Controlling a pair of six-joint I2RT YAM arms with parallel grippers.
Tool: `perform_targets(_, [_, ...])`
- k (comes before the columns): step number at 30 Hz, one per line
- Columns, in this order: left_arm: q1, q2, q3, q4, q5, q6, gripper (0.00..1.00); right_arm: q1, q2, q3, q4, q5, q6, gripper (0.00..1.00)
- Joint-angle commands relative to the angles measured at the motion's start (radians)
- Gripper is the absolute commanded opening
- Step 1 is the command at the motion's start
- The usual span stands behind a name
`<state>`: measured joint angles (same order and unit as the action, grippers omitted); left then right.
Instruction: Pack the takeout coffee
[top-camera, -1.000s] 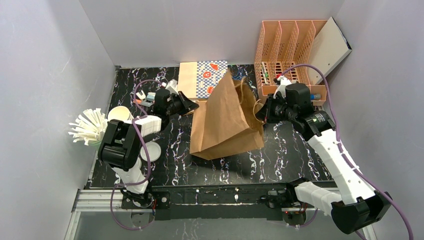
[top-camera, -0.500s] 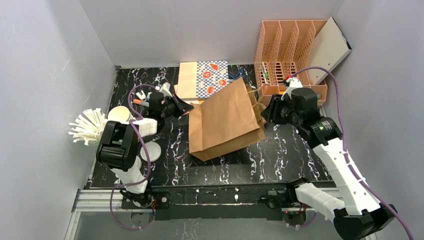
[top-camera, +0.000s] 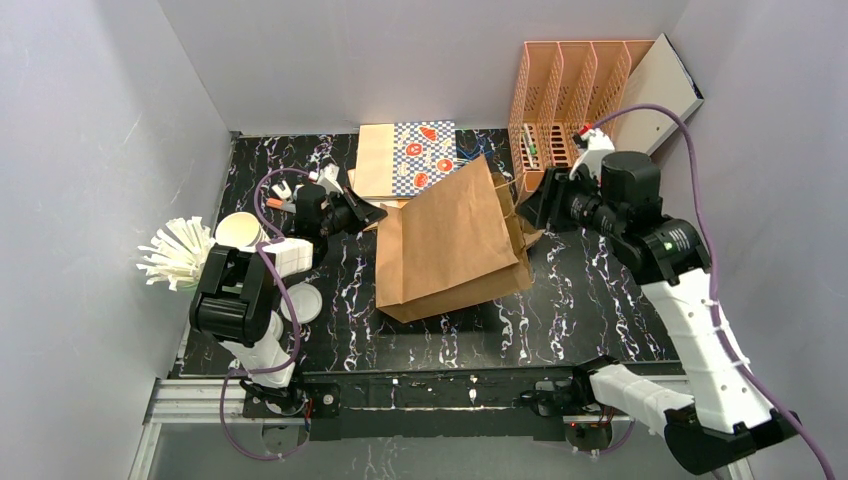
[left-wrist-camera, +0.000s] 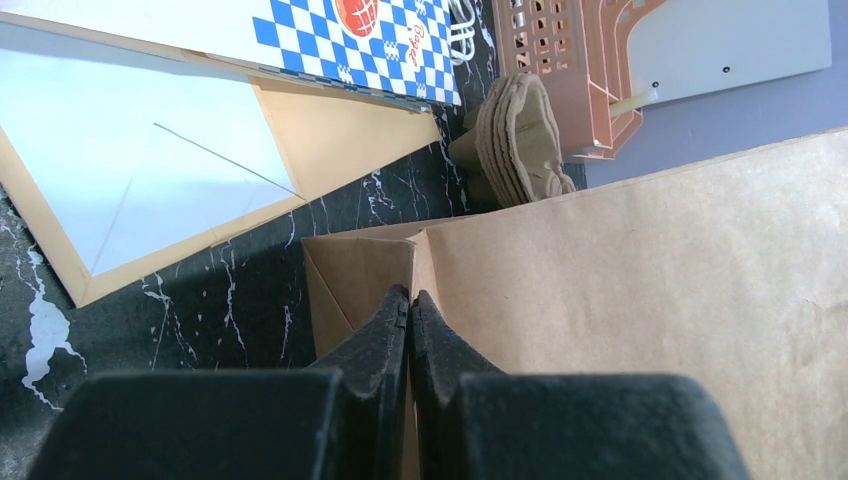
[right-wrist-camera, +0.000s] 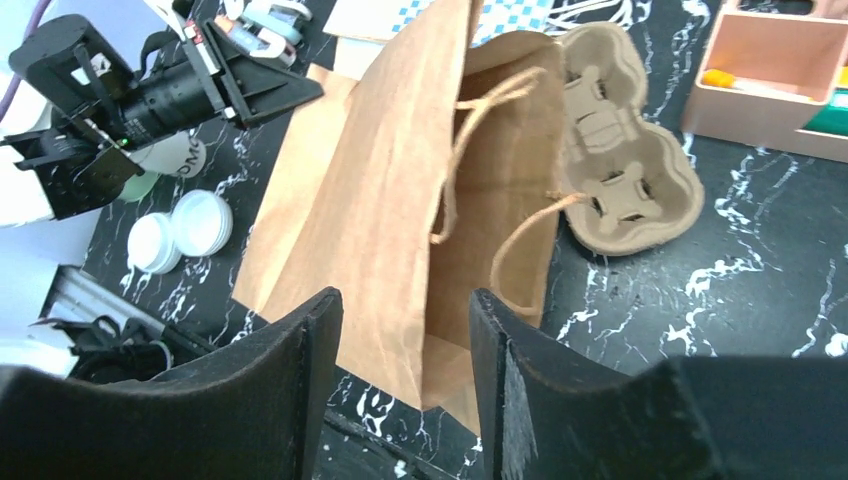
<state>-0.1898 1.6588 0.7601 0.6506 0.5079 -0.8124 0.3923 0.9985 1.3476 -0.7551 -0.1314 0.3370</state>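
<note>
Opening step: left gripper (left-wrist-camera: 409, 302) pinched shut on paper bag's bottom edge; right gripper (right-wrist-camera: 405, 300) part open, empty, over bag mouth. The stacks of white lids sit at left of right wrist view, outside bag; spread mouth wide first.

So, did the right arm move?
Yes. In the top view, the right fingers drew back from the bag, up toward the orange rack behind it, and they opened.

We see a matt, creased kraft paper bag (top-camera: 450, 245), a rough moulded-pulp cup carrier (right-wrist-camera: 620, 170), stacked lids in smooth white plastic, and a glossy marble-patterned worktop (top-camera: 590, 300).
</note>
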Motion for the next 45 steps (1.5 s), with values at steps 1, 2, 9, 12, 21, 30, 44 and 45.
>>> perform_targets(1, [0.002, -0.056, -0.015, 0.023, 0.017, 0.001, 0.00, -0.003, 0.105, 0.071, -0.040, -0.097, 0.000, 0.62])
perform_targets(2, [0.001, -0.058, -0.017, 0.023, 0.016, 0.002, 0.00, -0.003, 0.128, 0.079, -0.043, -0.099, 0.007, 0.65])
perform_targets(9, [0.002, -0.060, -0.022, 0.026, 0.018, 0.004, 0.00, -0.003, 0.220, 0.061, 0.019, -0.159, 0.050, 0.76])
perform_targets(12, [0.002, -0.060, -0.022, 0.028, 0.020, 0.002, 0.00, -0.003, 0.242, 0.038, 0.063, -0.221, 0.072, 0.72])
perform_targets(21, [0.001, -0.073, -0.042, 0.074, 0.029, -0.041, 0.00, -0.002, 0.267, 0.035, 0.108, -0.259, 0.115, 0.17])
perform_targets(30, [0.006, -0.081, -0.106, 0.132, -0.004, -0.085, 0.00, -0.004, 0.174, 0.078, 0.080, -0.136, 0.143, 0.01])
perform_targets(44, [0.014, -0.043, -0.166, 0.217, -0.014, -0.123, 0.26, -0.004, 0.143, 0.156, 0.022, -0.125, 0.137, 0.01])
perform_targets(45, [0.014, -0.050, -0.169, 0.223, -0.013, -0.119, 0.32, -0.003, 0.148, 0.161, 0.022, -0.142, 0.134, 0.01])
